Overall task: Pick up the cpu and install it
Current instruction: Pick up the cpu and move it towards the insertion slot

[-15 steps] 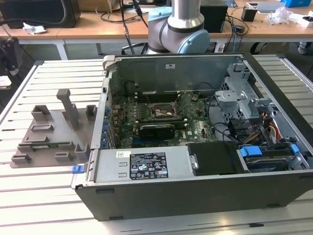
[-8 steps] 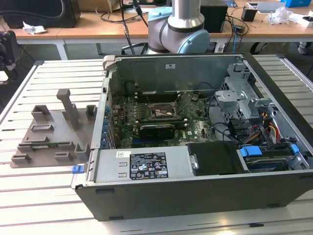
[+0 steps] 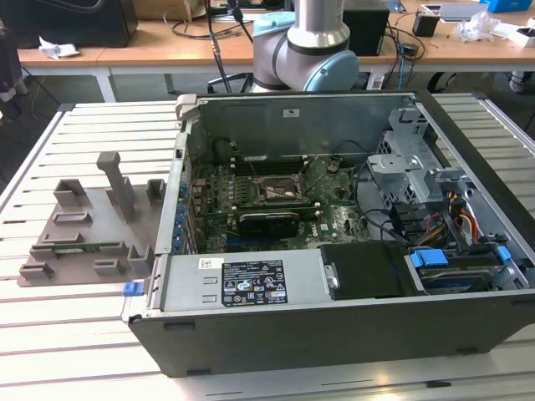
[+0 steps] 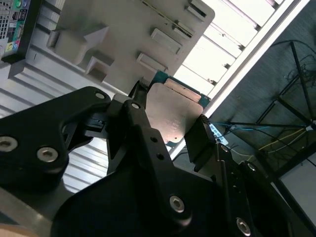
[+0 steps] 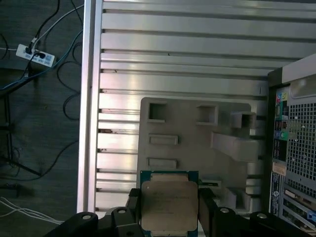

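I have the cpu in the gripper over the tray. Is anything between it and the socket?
The gripper holds the cpu over the grey fixture tray, outside the computer case. The case's upright side wall stands between the tray and the socket. The case is open on top.

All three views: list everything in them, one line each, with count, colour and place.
Silver-topped flat square cpu: one, silver with teal border, between the claw's fingers.
Grey plastic fixture tray: one, grey, on the table, to the exterior view's left of the case.
Open metal computer case: one, grey, mid-table, green board inside.
Dark square socket frame: one, dark, on that board.
Slatted metal table: one, silver, under tray and case.
White power strip: one, white, on the floor.
Robot arm: one, grey and pale blue, beyond the case.
Black claw: one, black, shut on the cpu.
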Tool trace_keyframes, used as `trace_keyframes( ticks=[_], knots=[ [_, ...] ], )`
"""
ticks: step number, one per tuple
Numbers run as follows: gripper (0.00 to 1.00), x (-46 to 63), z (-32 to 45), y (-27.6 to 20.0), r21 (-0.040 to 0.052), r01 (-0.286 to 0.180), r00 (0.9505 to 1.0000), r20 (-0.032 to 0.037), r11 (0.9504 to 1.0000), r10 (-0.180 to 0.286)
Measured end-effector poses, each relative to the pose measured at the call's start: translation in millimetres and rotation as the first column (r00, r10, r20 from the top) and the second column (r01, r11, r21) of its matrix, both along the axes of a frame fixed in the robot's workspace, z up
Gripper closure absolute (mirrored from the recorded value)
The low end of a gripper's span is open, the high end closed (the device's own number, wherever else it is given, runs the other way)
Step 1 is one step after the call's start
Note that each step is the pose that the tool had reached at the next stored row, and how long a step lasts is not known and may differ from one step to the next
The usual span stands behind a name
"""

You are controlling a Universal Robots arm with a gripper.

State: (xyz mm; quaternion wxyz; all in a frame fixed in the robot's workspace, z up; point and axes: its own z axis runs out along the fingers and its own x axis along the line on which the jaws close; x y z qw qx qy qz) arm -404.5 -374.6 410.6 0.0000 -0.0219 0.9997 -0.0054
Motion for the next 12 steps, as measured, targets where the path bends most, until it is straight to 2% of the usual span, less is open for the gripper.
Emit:
trace_keyframes(
  ticks=[1, 2, 3, 4, 8, 12],
  knots=[
    [0.45, 0.0, 1.2, 0.0, 0.0007, 0.0, 1.0, 0.0, 1.0, 0.0],
    [0.45, 0.1, 1.4, -0.1, 0.0062, 0.0, 1.0, 0.0, 1.0, 0.0],
    [0.45, 0.0, 1.4, 0.0, 0.0374, 0.0, 1.0, 0.0, 0.9993, 0.0],
    [0.45, 0.0, 1.4, 0.0, 0.044, 0.0, 1.0, -0.0001, 0.999, 0.0],
    [0.45, 1.9, 1.4, -0.1, 0.0448, 0.0, 1.0, -0.0001, 0.999, 0.0],
    [0.45, 26.0, 1.5, 0.0, 0.0444, 0.0, 1.0, -0.0024, 0.999, 0.0]
  ],
)
